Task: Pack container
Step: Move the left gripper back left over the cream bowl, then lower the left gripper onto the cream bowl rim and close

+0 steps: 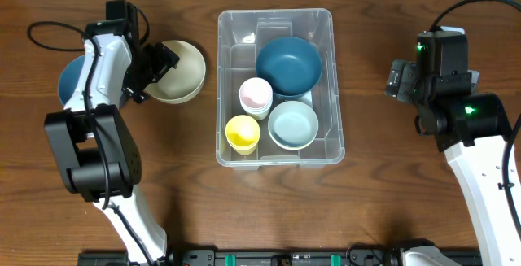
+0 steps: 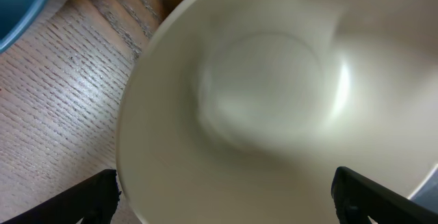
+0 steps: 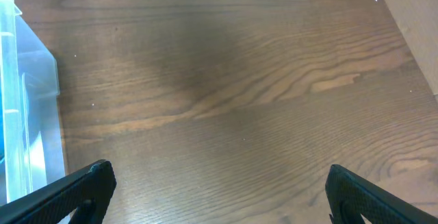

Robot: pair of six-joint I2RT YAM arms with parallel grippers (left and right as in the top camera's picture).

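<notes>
Counter (image 1: 391, 185): dark wood grain
Container (image 1: 234, 32): clear bin, upright and open, mid-counter and closer to the far edge
Dark blue bowl (image 1: 288, 65): inside the container, at its far right
Beige bowl (image 1: 181, 75): on the counter just left of the container
Blue bowl (image 1: 69, 79): near the left edge, partly hidden by the left arm
Pale blue bowl (image 1: 293, 124): inside the container, on its near right side
Left pincer (image 2: 233, 196): spread wide over the beige bowl's hollow, gripping nothing
Right pincer (image 3: 219, 193): spread wide above bare counter towards the right edge, empty
Pink cup (image 1: 255, 95): inside the container, left of the bowls
Yellow cup (image 1: 242, 133): inside the container, on the near side of the pink cup
</notes>
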